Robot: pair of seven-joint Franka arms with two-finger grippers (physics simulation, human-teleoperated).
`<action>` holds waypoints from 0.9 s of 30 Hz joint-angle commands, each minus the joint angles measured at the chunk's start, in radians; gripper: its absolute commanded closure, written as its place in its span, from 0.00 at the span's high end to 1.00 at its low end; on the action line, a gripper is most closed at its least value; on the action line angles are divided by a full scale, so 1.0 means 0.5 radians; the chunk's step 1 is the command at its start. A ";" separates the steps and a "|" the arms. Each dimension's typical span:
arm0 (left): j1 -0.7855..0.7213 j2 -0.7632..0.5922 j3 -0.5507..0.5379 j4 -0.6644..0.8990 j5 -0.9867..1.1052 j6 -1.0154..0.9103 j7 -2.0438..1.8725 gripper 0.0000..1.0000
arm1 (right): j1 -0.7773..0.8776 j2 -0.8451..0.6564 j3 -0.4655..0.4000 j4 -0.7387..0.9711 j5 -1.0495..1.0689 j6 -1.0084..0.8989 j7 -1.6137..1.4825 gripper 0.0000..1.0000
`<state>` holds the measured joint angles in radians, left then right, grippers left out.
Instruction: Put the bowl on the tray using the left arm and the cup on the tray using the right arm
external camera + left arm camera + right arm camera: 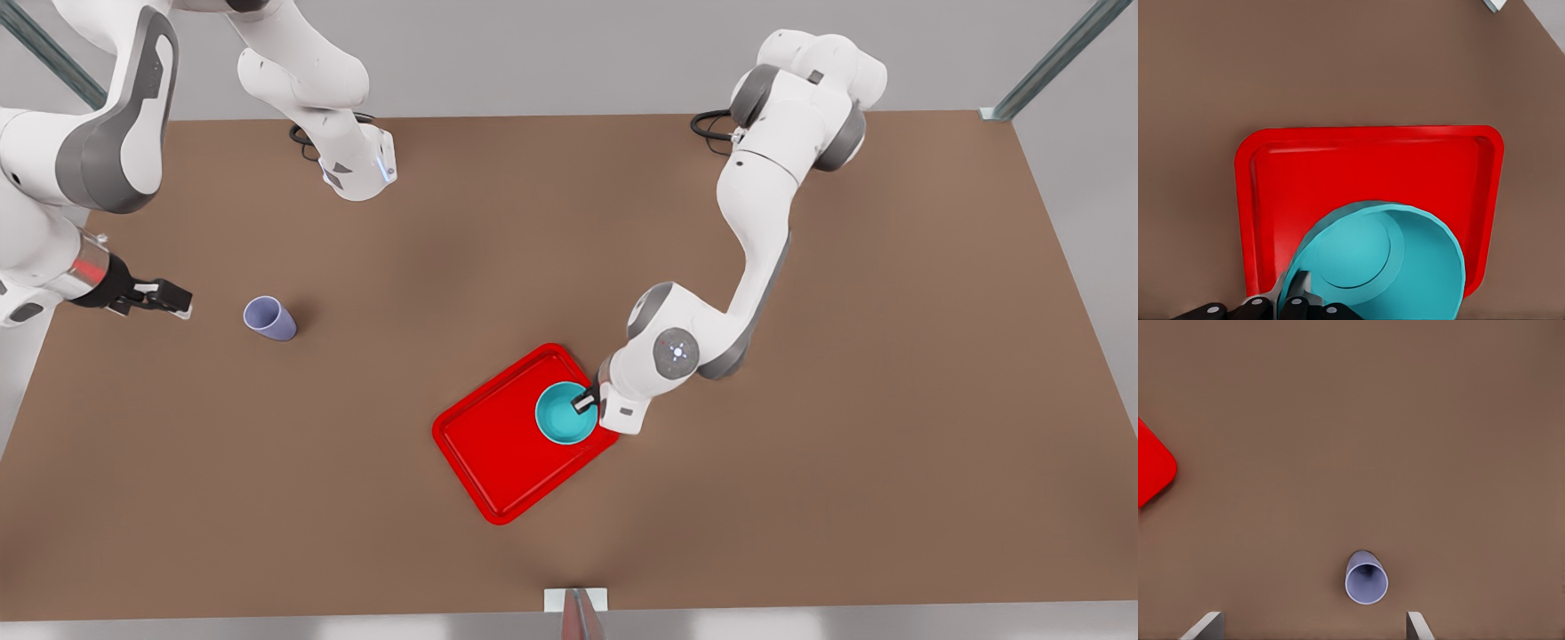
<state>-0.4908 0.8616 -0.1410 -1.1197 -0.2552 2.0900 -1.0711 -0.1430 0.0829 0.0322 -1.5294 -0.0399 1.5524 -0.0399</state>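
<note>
teal bowl, smooth, round, held over red tray

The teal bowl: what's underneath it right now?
The round teal plastic bowl sits over the flat red tray, near one corner, with the left gripper pinching its rim. The bowl hides the tray patch below, so contact can't be confirmed.

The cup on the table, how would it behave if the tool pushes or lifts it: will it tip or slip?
The cup looks tall, narrow and tapered, so a high push would probably tip it. Its smooth wall may slip in a loose grip. The right tool, open beside it, should probably close low.
</note>
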 commanded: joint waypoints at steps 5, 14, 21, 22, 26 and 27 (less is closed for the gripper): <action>-0.009 0.062 0.000 -0.009 -0.158 0.087 0.022 0.21 | -0.005 0.000 -0.003 0.000 0.000 0.000 0.000 1.00; -0.003 0.213 0.024 -0.006 -0.146 0.259 0.136 0.85 | 0.007 0.000 0.000 0.006 0.000 0.009 0.000 1.00; 0.257 -0.370 0.178 0.003 0.265 -0.796 0.917 1.00 | 0.004 0.000 0.000 0.000 0.000 -0.012 0.000 1.00; 0.340 -0.462 0.260 0.000 0.268 -0.949 1.295 1.00 | 0.004 0.000 0.000 0.000 0.000 -0.012 0.000 1.00; 0.368 -0.748 0.684 -0.013 0.434 -1.452 2.372 1.00 | 0.004 0.000 0.000 0.000 -0.003 -0.012 0.000 1.00; 0.368 -0.791 0.699 -0.022 0.443 -1.514 2.388 1.00 | 0.001 0.000 0.000 0.000 -0.003 -0.012 0.000 1.00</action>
<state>-0.3070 0.4621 0.2164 -1.1291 -0.0890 1.3126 0.1213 -0.1424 0.0843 0.0322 -1.5308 -0.0400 1.5462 -0.0399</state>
